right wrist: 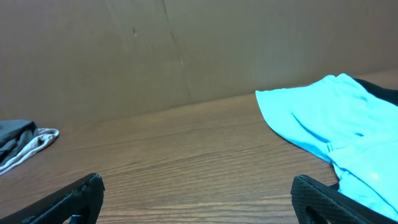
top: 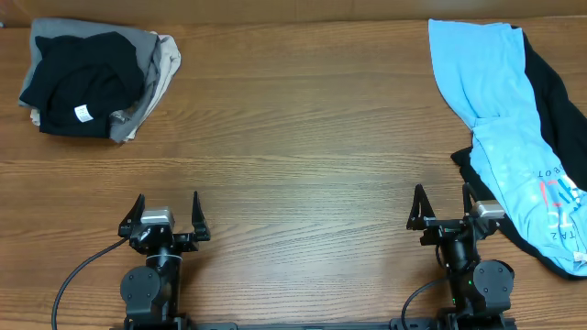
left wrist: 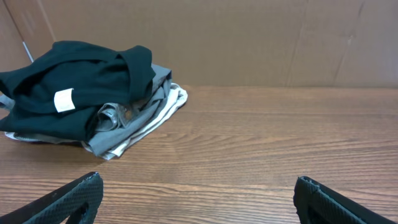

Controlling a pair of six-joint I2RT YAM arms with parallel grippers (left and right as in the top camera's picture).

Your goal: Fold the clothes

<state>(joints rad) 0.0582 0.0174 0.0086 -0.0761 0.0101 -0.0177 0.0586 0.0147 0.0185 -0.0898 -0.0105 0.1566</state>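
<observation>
The clothes lie in two heaps. At the far left a folded pile [top: 96, 81] holds grey and beige garments under a black one with a white label [left wrist: 64, 100]; the same pile [left wrist: 87, 93] fills the left of the left wrist view. At the right a light blue shirt [top: 500, 110] sprawls over a black garment [top: 559, 101] and reaches the table's right edge; the light blue shirt [right wrist: 336, 130] also shows in the right wrist view. My left gripper [top: 166, 205] stands open near the front edge, with nothing between its fingers. My right gripper [top: 444, 199] is open too, just left of the blue shirt's lower end.
A brown cardboard wall [left wrist: 249, 37] stands behind the wooden table [top: 293, 156]. Bare wood stretches between the two heaps and in front of both grippers. A black cable [top: 78, 275] runs from the left gripper.
</observation>
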